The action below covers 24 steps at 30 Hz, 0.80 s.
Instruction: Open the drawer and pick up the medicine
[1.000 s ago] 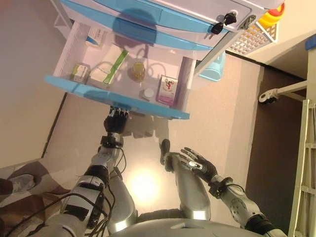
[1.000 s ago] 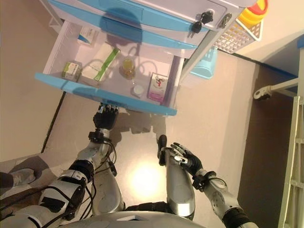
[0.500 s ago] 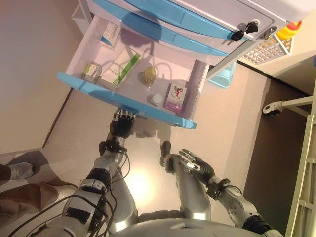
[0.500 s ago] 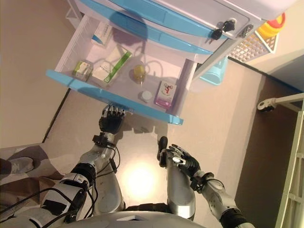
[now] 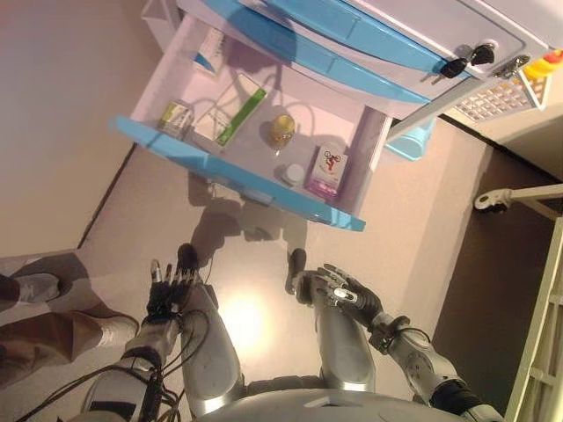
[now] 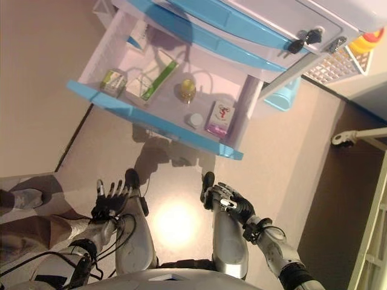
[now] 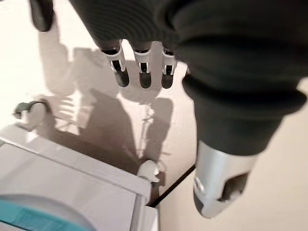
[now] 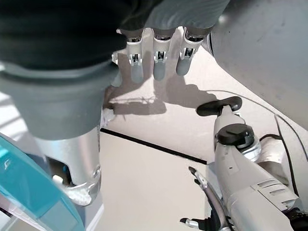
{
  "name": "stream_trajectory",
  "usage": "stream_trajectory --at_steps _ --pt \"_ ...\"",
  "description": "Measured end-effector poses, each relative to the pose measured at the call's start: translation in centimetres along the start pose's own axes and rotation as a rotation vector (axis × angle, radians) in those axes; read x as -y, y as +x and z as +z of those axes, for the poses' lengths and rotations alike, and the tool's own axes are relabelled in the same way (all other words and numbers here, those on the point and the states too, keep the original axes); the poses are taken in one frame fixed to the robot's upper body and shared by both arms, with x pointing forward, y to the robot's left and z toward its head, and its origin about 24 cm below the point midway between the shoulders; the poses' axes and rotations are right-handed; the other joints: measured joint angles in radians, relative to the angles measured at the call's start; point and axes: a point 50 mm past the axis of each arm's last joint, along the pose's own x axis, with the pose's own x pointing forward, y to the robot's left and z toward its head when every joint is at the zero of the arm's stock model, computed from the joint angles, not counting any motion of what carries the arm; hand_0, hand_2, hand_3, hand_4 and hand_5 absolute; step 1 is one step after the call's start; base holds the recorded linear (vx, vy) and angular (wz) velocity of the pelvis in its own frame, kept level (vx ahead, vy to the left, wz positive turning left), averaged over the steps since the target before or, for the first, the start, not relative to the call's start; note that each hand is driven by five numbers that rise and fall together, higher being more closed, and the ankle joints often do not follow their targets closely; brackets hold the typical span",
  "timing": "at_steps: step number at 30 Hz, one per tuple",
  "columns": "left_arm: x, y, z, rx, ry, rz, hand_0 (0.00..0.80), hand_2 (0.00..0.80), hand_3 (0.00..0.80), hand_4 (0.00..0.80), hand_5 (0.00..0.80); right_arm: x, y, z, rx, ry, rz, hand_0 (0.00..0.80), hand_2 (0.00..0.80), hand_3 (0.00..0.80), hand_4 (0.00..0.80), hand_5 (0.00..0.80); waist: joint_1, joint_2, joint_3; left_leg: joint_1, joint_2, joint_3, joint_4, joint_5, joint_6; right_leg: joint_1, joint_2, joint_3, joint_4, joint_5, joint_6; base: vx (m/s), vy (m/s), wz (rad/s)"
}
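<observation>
hanging low and well short of the drawer (image 5: pixel 230 165), left hand (image 5: pixel 167 286) with fingers straight and empty, right hand (image 5: pixel 345 292) relaxed, holding nothing. pulled fully out, so the medicine lies reachable: pink box (image 5: pixel 326 170) by the front wall, green-striped box (image 5: pixel 230 112), small bottle (image 5: pixel 282 128).

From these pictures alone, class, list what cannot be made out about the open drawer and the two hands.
- Print on the boxes in the open drawer: too small in both eye views.
- White and blue box at the drawer's back: partly hidden under the closed drawer above.
- Drawer contents: absent from both wrist views, which look at the floor.
- Left hand and right hand: both hang open, away from the drawer, holding nothing.
</observation>
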Motion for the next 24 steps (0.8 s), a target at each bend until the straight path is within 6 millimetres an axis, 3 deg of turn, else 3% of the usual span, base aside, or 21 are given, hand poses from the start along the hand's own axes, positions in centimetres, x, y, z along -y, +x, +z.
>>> stream_trajectory --at_steps 11,16,21,24 --pt "0.2 0.3 0.1 0.023 0.006 0.033 0.000 0.000 0.000 0.000 0.000 0.0 0.3 0.3 0.020 0.006 -0.007 0.000 0.000 0.000 0.000 0.000 -0.004 -0.003 0.005 -0.012 -0.005 0.002 0.014 -0.004 0.002 -0.024 -0.014 0.002 0.043 -0.022 -0.003 -0.012 0.025 0.01" --pt "0.3 0.1 0.8 0.063 0.079 0.020 0.000 0.000 0.000 0.000 0.000 1.4 -0.2 1.1 0.067 -0.025 -0.193 0.000 0.000 0.000 0.000 0.000 0.000 0.004 0.010 -0.013 -0.013 0.001 0.013 -0.003 0.003 -0.034 -0.023 0.004 0.065 -0.031 -0.005 0.010 0.034 0.03" --pt "-0.5 -1.4 1.9 0.062 0.240 -0.004 0.000 0.000 0.000 0.000 0.000 3.4 -3.1 2.3 0.207 0.009 -0.469 0.000 0.000 0.000 0.000 0.000 0.006 0.028 0.025 0.030 -0.026 0.004 -0.002 -0.002 0.004 0.004 -0.035 0.004 0.064 -0.038 0.001 0.033 0.013 0.05" --pt "-2.9 -3.9 2.7 0.045 0.314 0.035 0.000 0.000 0.000 0.000 0.000 4.3 -5.7 4.5 0.353 0.002 -0.592 0.000 0.000 0.000 0.000 0.000 0.011 0.037 0.030 0.089 -0.028 0.018 -0.025 0.000 0.006 0.055 -0.037 0.006 0.046 -0.040 0.003 0.043 0.012 -0.01"
